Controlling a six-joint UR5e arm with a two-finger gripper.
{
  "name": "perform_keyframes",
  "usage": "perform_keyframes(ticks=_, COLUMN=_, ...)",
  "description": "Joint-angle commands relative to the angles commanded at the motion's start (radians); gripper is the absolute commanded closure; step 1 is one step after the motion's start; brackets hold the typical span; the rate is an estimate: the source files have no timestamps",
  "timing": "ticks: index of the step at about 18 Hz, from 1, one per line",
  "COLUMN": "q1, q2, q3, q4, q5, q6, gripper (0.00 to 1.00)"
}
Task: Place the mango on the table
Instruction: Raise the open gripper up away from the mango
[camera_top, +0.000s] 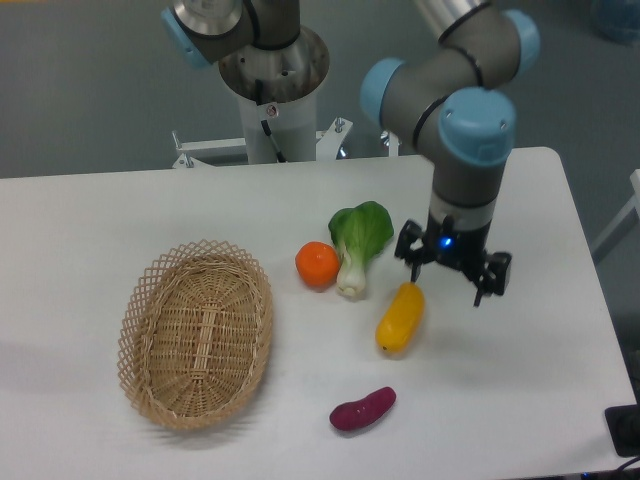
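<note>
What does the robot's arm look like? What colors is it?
The arm is made of fat grey tubes joined by round joints with light blue caps, plus a shiny silver tube higher up. At its end sits a small black gripper with two dark fingers and a tiny blue light glowing on it. A pale grey post behind the table holds the arm.

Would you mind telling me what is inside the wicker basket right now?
The wicker basket holds nothing; its woven floor shows fully. The mango lies on the table, outside it.

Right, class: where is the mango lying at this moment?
The mango lies on the table, right of centre, below the bok choy and above the sweet potato, just under the open gripper.
</note>
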Motion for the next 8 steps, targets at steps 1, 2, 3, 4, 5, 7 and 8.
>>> perform_keyframes(ticks=1, q1=0.009, q2=0.005, q3=0.002, q4=-0.020, q5=0.000, q6=0.023, gripper=0.00)
perform_keyframes(ticks=2, q1=0.012, q2=0.005, q3=0.002, q4=-0.031, q5=0.000, q6=0.032, gripper=0.00)
perform_keyframes(ticks=3, q1=0.015, q2=0.006, q3=-0.002, q4=-0.031, q5=0.002, q6=0.034, gripper=0.00)
perform_keyframes(ticks=4, q1=0.017, q2=0.006, q3=-0.005, q4=-0.031, q5=0.003, q6=0.034, gripper=0.00)
perform_keyframes(ticks=5, q1=0.017, q2=0.006, q3=-0.006, q4=-0.031, q5=0.005, q6=0.034, gripper=0.00)
perform_keyframes(ticks=7, q1=0.015, q2=0.006, q3=-0.005, q4=-0.031, q5=0.006, q6=0.034, gripper=0.00)
perform_keyframes(ticks=8, q1=0.014, q2=0.006, q3=-0.005, q4=-0.028, q5=0.006, q6=0.034, gripper=0.00)
